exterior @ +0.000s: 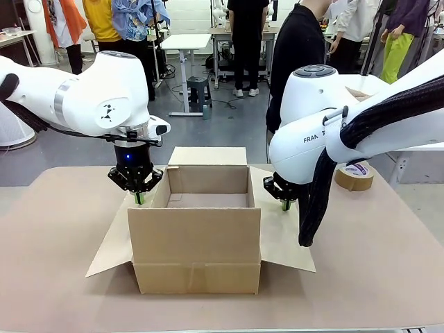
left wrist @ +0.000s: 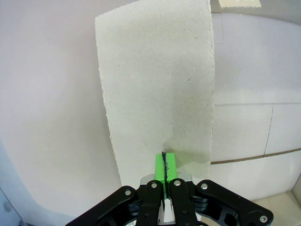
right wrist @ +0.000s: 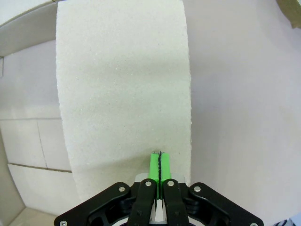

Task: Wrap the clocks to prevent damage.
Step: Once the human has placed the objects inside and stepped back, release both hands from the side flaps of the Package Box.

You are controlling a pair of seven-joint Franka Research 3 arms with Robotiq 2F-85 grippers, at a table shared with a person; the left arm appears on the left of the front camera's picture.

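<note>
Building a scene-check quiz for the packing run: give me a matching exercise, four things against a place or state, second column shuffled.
Column one
1. left gripper
2. right gripper
3. tape roll
4. cardboard box

Column two
A. on the table, to the right of the box, towards the far edge
B. pads shut, tips at the box's right flap
C. mid-table, top open, side flaps folded out
D. pads shut, tips at the box's left flap

Pairs: 1-D, 2-B, 3-A, 4-C.
</note>
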